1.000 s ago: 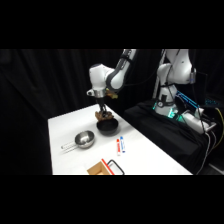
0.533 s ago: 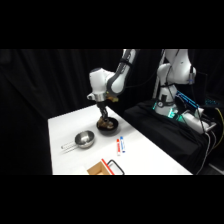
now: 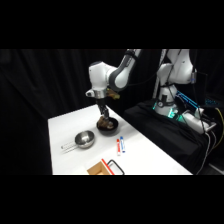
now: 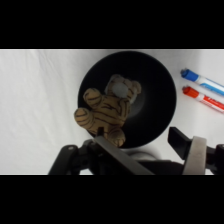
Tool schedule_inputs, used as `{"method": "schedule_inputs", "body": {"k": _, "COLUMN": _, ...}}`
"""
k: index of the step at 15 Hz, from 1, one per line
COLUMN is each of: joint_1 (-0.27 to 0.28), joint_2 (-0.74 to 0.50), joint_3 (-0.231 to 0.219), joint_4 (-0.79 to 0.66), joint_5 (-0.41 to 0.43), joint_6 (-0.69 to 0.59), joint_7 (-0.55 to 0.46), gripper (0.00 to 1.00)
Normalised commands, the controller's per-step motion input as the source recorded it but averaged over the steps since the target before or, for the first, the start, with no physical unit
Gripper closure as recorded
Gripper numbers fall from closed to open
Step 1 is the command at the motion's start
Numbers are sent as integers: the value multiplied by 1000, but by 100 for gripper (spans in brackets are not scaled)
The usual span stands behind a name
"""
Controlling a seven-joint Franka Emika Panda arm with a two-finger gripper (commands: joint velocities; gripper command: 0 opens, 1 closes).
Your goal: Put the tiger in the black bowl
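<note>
In the wrist view the tiger (image 4: 106, 114), a tan toy with brown stripes, lies in the black bowl (image 4: 160, 100), its back end reaching over the bowl's near-left rim. My gripper (image 4: 150, 146) hangs just above the bowl, open, its fingers (image 4: 192, 150) wide apart; the tiger sits beside the left one. From the side, the gripper (image 3: 103, 116) comes straight down onto the black bowl (image 3: 111, 128) near the table's middle, with the tiger (image 3: 103, 122) at its tip.
A shiny silver cup (image 3: 84, 140) with a handle stands left of the bowl. A blue and a red marker (image 3: 120, 145) lie on the bowl's right, the blue marker (image 4: 200, 80) and the red one (image 4: 206, 99) also showing from the wrist. A tan box (image 3: 102, 168) sits at the front edge.
The gripper has lowered the tiger into the bowl, let it go and risen a little.
</note>
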Motion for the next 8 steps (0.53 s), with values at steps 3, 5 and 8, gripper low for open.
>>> {"method": "schedule_inputs", "body": {"k": 3, "joint_1": 96, "joint_2": -422, "joint_3": 0, "joint_4": 3, "joint_5": -161, "joint_6": -387, "joint_7": 160, "gripper": 0}}
{"method": "schedule_inputs", "body": {"k": 5, "joint_1": 71, "joint_2": -333, "joint_3": 17, "joint_4": 79, "joint_5": -126, "joint_6": -370, "joint_7": 143, "gripper": 0}}
{"method": "schedule_inputs", "body": {"k": 8, "joint_1": 46, "joint_2": -178, "joint_3": 26, "joint_4": 137, "joint_5": -51, "joint_6": -247, "joint_7": 96, "gripper": 0}}
